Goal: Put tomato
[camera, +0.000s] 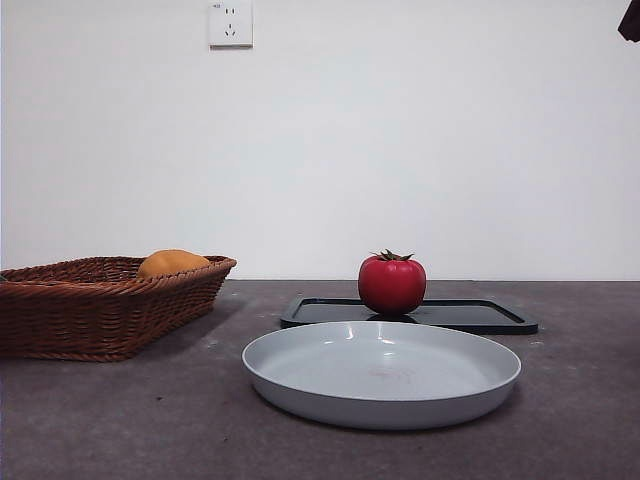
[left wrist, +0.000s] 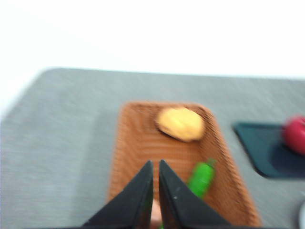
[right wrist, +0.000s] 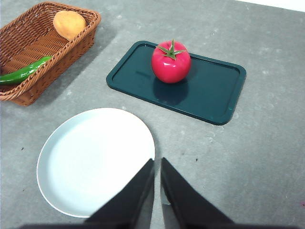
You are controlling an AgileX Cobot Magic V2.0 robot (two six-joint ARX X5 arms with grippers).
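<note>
The red tomato with a green stem stands upright on a dark green tray behind a pale grey plate. In the right wrist view the tomato sits on the tray, with the plate nearer. My right gripper is shut and empty, high above the table beside the plate's edge. My left gripper is shut and empty, high above the wicker basket. The tomato shows at the edge of the left wrist view. A black arm tip shows at the top right corner.
The brown wicker basket stands at the left and holds an orange rounded fruit and a green chilli pepper. A wall socket is on the white wall behind the table.
</note>
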